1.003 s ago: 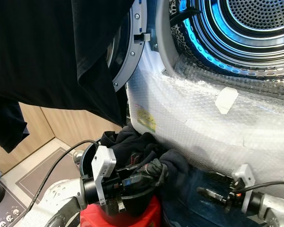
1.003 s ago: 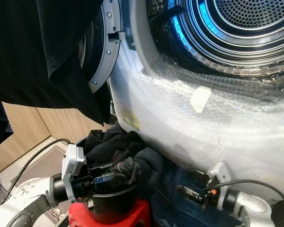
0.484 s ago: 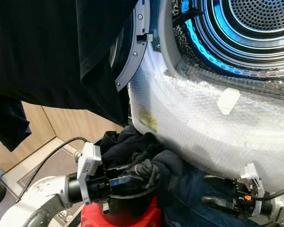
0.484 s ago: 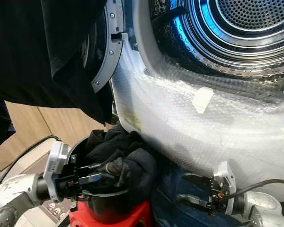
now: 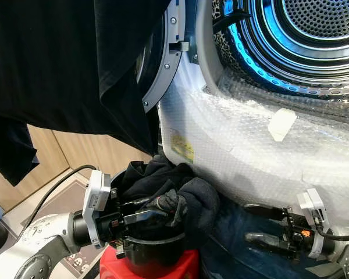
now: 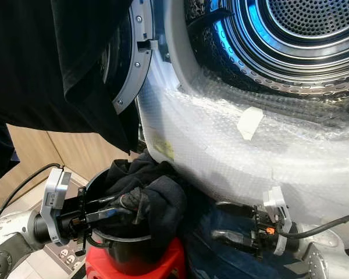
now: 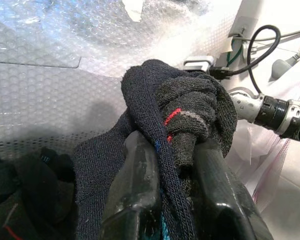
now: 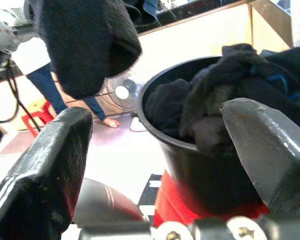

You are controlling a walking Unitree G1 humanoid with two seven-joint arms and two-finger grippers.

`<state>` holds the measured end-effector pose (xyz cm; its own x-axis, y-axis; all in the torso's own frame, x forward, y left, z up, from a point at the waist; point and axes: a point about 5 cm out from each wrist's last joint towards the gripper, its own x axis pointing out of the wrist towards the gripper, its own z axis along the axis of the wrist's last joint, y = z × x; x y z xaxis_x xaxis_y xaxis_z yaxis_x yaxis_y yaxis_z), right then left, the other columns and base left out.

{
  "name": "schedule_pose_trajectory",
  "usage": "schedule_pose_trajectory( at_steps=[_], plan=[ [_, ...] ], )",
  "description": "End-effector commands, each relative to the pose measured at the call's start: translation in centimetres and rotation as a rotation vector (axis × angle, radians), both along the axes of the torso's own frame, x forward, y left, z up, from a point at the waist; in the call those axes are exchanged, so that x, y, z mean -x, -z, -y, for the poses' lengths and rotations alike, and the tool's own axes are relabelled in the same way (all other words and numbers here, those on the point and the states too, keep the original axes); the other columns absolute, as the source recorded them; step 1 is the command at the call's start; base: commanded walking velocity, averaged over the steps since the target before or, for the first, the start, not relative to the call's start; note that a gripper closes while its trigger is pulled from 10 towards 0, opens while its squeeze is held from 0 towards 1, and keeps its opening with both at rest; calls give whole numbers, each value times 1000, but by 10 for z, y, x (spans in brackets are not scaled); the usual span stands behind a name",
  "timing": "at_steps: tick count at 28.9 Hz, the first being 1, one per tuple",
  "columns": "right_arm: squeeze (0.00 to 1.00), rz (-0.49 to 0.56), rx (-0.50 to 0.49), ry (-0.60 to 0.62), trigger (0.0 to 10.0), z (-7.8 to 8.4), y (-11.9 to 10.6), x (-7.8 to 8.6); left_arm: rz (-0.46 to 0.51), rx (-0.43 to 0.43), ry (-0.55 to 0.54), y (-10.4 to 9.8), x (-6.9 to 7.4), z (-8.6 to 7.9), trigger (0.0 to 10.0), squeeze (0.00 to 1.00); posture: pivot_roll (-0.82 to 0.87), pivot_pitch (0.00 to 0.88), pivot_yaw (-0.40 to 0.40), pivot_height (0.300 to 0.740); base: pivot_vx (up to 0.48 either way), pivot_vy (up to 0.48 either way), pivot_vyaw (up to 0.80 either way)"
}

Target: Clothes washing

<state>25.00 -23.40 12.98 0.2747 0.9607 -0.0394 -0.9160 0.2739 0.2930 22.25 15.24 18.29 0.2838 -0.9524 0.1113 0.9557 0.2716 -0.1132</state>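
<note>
I have the left tool (image 5: 157,210) pinching a dark sock (image 7: 190,107) above the black bucket (image 6: 125,256); right tool (image 5: 259,224) spread; next, lift toward the drum (image 5: 302,35)

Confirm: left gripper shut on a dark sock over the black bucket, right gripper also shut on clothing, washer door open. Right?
Not quite. The right gripper is open and holds nothing; the right wrist view shows its two fingers spread wide with only air between. The rest stands: the left gripper is shut on the dark sock over the black bucket, and the washer door is open.
</note>
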Motion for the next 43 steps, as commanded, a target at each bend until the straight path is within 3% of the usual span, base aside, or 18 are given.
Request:
schedule_pose_trajectory(
  at_steps=[1, 11, 20, 29, 30, 32, 33, 34, 35, 38, 39, 40, 43],
  plan=[
    [0, 21, 0, -22, 10000, -1, -7, 2, 15, -20, -1, -2, -2, -3, 10000, 0, 20, 0, 16, 740, 0, 0, 0],
    [0, 56, -36, -101, 10000, -31, -19, 10, 32, -1, -31, -1, -12, 5, 10000, 0, 13, 0, 11, 740, 0, 0, 0],
    [0, 87, -20, -22, 10000, -59, -17, 6, 36, 25, 26, 2, -14, 24, 10000, 0, -3, 0, 11, 740, 0, 0, 0],
    [0, 102, -55, -11, 10000, -61, -24, 9, 35, 22, 32, 6, -15, 27, 10000, 0, -13, 0, 12, 740, 0, 0, 0],
    [0, 108, -80, -22, 7569, -60, -28, 10, 30, 22, 35, 7, -14, 27, 10000, 0, -15, 0, 13, 740, 0, 0, 0],
    [0, 103, -104, -30, 4980, -59, -32, 10, 27, 18, 31, 9, -13, 27, 10000, 0, -14, 1, 13, 740, 0, 0, 0],
    [0, 106, -112, -35, 4471, -59, -34, 10, 26, 17, 30, 9, -13, 27, 10000, 0, -14, 3, 14, 740, 0, 0, 0],
    [0, 107, -117, -40, 4667, -59, -35, 11, 25, 15, 29, 10, -13, 27, 10000, 0, -13, 5, 14, 740, 0, 0, 0],
    [0, 107, -118, -47, 6824, -59, -36, 11, 23, 12, 27, 11, -13, 27, 10000, 0, -13, 6, 15, 740, 0, 0, 0],
    [0, 107, -125, -53, 7373, -61, -40, 11, 19, 5, 24, 14, -13, 27, 10000, 0, -12, 12, 14, 740, 0, 0, 0],
    [0, 112, -113, -59, 8078, -63, -41, 11, 23, 8, 18, 14, -14, 28, 10000, 0, -13, 14, 14, 740, 0, 0, 0],
    [0, 112, -109, -62, 8078, -64, -41, 11, 24, 10, 17, 14, -14, 29, 10000, 0, -13, 14, 14, 740, 0, 0, 0],
    [0, 102, -105, -63, 9373, -67, -39, 11, 31, 14, 11, 13, -17, 31, 10000, 0, -13, 16, 15, 740, 0, 0, 0]
  ],
)
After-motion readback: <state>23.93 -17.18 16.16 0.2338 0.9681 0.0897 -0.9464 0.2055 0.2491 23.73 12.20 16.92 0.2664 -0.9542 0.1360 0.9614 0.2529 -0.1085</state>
